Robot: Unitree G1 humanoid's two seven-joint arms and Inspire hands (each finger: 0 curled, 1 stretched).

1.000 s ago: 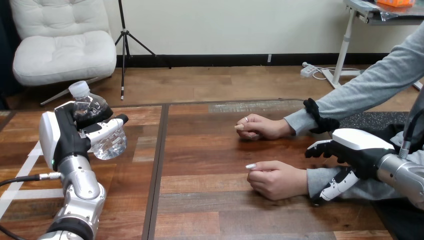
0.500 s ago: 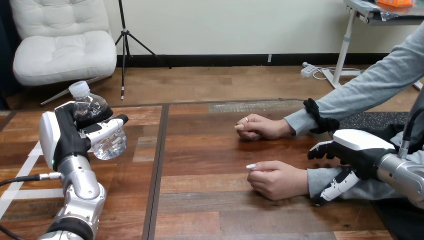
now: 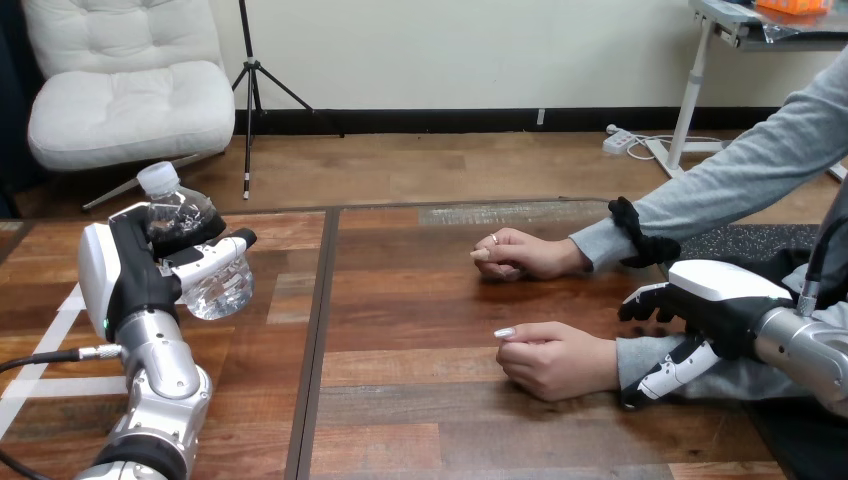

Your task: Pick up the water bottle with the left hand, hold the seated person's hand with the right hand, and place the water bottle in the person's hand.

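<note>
My left hand (image 3: 135, 275) is raised over the table's left part and shut on the clear water bottle (image 3: 195, 250). The bottle tilts, with its white cap pointing up and left. Near the right edge, my right hand (image 3: 715, 295) is open over the grey sleeve of the person's nearer forearm (image 3: 640, 355). Its fingers (image 3: 645, 300) reach over the far side and its thumb (image 3: 670, 372) points down in front of the sleeve, not closed round it. The person's nearer hand (image 3: 555, 358) rests on the table as a loose fist. Their farther hand (image 3: 525, 252) lies on the table behind it.
A dark seam (image 3: 318, 330) runs front to back between the two wooden table tops (image 3: 420, 300). White tape strips (image 3: 45, 350) lie on the left top near my left arm.
My right hand has drifted slightly to the right along the person's sleeve. The left hand and bottle have stayed still.
</note>
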